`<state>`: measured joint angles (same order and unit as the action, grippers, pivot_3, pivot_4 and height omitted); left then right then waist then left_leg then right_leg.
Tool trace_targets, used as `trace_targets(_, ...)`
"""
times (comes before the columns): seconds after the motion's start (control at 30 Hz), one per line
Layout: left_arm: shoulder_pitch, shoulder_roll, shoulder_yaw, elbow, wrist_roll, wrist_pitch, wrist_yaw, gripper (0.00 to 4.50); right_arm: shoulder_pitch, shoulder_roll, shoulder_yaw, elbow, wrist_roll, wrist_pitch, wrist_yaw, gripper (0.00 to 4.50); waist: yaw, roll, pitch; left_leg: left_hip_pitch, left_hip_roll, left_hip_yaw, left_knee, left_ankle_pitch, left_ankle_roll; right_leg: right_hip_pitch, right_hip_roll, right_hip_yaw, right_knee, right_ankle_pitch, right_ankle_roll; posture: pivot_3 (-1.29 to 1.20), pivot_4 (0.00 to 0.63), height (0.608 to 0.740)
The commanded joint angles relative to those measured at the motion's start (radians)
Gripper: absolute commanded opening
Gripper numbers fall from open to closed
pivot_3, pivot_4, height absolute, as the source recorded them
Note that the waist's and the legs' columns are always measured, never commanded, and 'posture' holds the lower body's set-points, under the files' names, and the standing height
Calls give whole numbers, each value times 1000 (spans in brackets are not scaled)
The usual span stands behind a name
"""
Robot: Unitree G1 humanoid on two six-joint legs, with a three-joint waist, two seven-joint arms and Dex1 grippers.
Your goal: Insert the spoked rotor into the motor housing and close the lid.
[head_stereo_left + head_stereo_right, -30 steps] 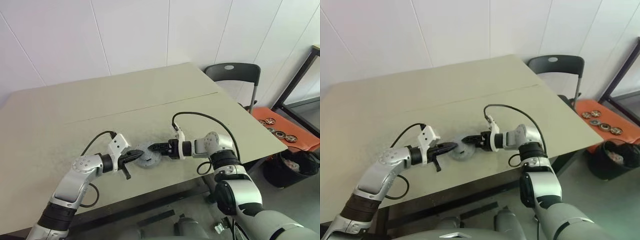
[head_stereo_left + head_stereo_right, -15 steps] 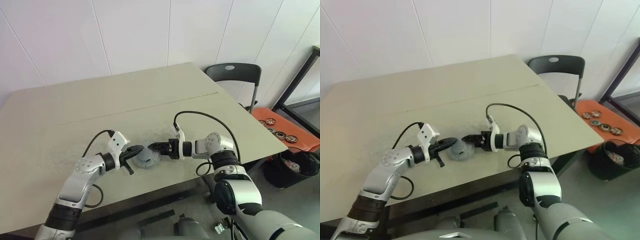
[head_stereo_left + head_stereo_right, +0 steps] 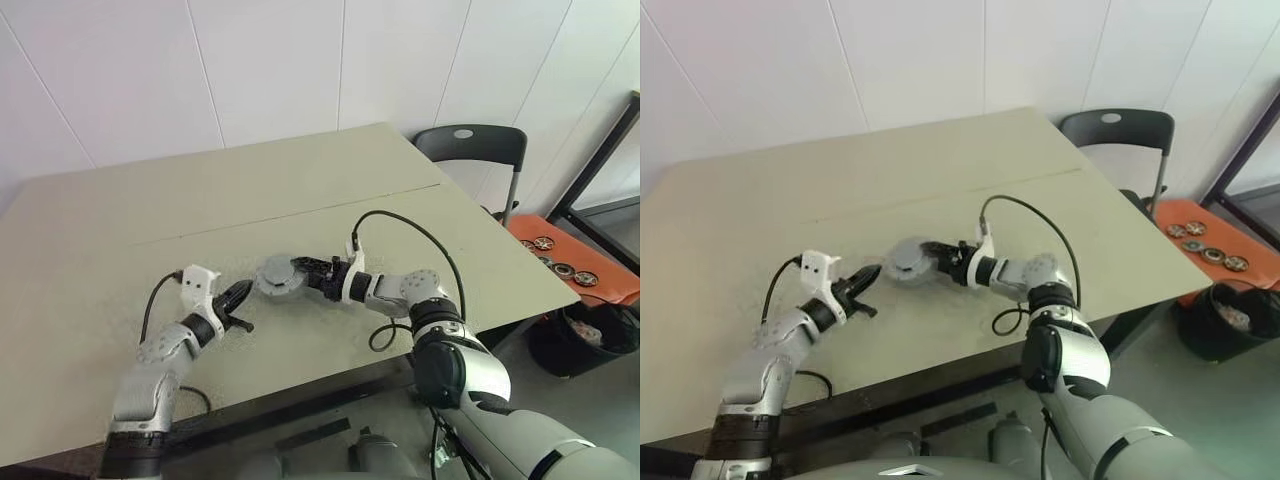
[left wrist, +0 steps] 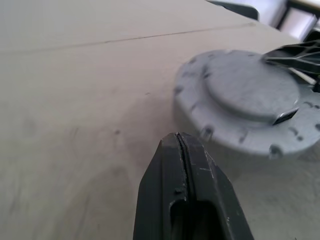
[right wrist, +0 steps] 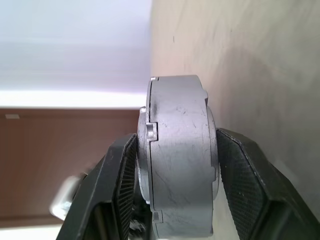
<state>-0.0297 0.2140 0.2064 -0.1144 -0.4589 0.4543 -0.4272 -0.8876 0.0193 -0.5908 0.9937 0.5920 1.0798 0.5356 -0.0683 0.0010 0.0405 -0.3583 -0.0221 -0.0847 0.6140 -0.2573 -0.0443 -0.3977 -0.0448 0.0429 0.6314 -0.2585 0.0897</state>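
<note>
The right tool (image 3: 300, 267) was clamped on the grey motor housing — one finger on each flat face, as the right wrist view showed — holding it just above the bench (image 3: 300, 180). The left tool (image 3: 240, 293) hovered beside it, fingers pressed together, not touching.

Nothing here can be read: no lettering, label, brand mark or number stands on the grey motor housing, on the pale tabletop (image 3: 120, 230), or on the white wall panels (image 3: 270, 60) behind it.
</note>
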Motion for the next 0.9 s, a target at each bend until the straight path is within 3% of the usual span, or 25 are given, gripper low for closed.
trace_targets(0.03, -5, -46, 111, -77, -144, 57, 82, 0, -62, 20, -46, -2, 81, -41, -4, 2099, -1, -1, 1, 0, 0, 0, 0, 0, 0, 0, 0, 0, 0, 0, 0, 0, 0, 740)
trace_targets(0.07, 4, -71, 122, -86, -184, 78, 94, 0, -67, 22, -50, 4, 87, -51, -9, 2099, -1, -1, 1, 0, 0, 0, 0, 0, 0, 0, 0, 0, 0, 0, 0, 0, 0, 740)
trace_targets(0.17, 23, -132, 123, -114, -274, 125, 109, 894, -74, 30, -45, 15, 91, -75, -14, 2099, -1, -1, 1, 0, 0, 1, 0, 0, 0, 1, 0, 0, 0, 0, 0, 0, 0, 740)
trace_targets(0.33, 1, -244, 153, -120, -447, 172, 168, 2542, -74, 36, -37, 18, 106, -86, -9, 2099, 0, -3, 1, 0, -1, 1, 1, 0, 0, 1, 0, 0, -1, 0, 0, 0, 0, 740)
trace_targets(0.53, 7, -284, 169, -102, -546, 184, 216, 4481, -67, 35, -30, 16, 109, -97, -6, 2099, -1, -3, 1, 0, -1, 1, 1, 0, 0, 1, 0, 0, -1, 0, 0, 0, 0, 740)
trace_targets(0.9, -72, -291, 174, 35, -627, 182, 223, 4481, -64, 37, -21, 24, 114, -79, 15, 2099, 0, -3, 1, 0, -1, 1, 2, 0, 0, 2, 1, 0, -1, 0, -1, 0, 0, 740)
